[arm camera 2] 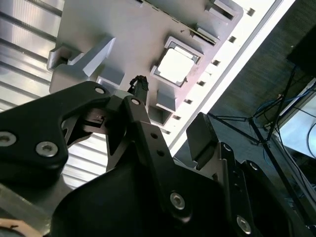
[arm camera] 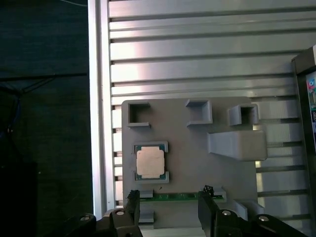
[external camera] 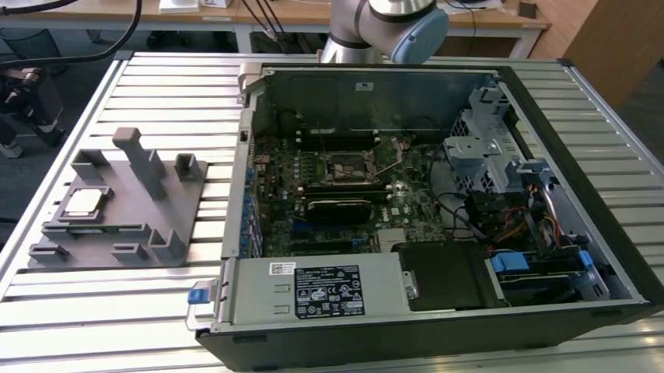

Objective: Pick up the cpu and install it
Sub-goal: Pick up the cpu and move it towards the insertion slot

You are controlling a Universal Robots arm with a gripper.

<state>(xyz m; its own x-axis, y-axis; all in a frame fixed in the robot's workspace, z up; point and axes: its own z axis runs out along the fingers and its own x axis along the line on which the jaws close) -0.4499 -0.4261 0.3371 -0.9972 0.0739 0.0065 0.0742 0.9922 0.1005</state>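
The cpu (external camera: 83, 203) is a small silvery square lying flat in a recess of the grey holder block (external camera: 155, 210), at the exterior view's left beside the computer case. Both wrist views look down on the cpu (arm camera: 150, 162) (arm camera 2: 175, 65) from well above. My gripper (arm camera: 169, 205) (arm camera 2: 168, 116) hangs open over the block with nothing between its black fingers (arm camera: 132, 206), clear of the chip. Inside the open case, the black motherboard socket (external camera: 347, 165) sits with its metal frame around it. The arm (external camera: 389, 23) rises behind the case.
The holder block carries upright posts (external camera: 140, 159) and a thin green strip (arm camera: 177, 196) in a slot near my fingers. The slatted metal table (external camera: 104, 318) ends close to the block's left side. Cables, a drive cage (external camera: 487, 148) and the power supply (external camera: 322, 291) crowd the case.
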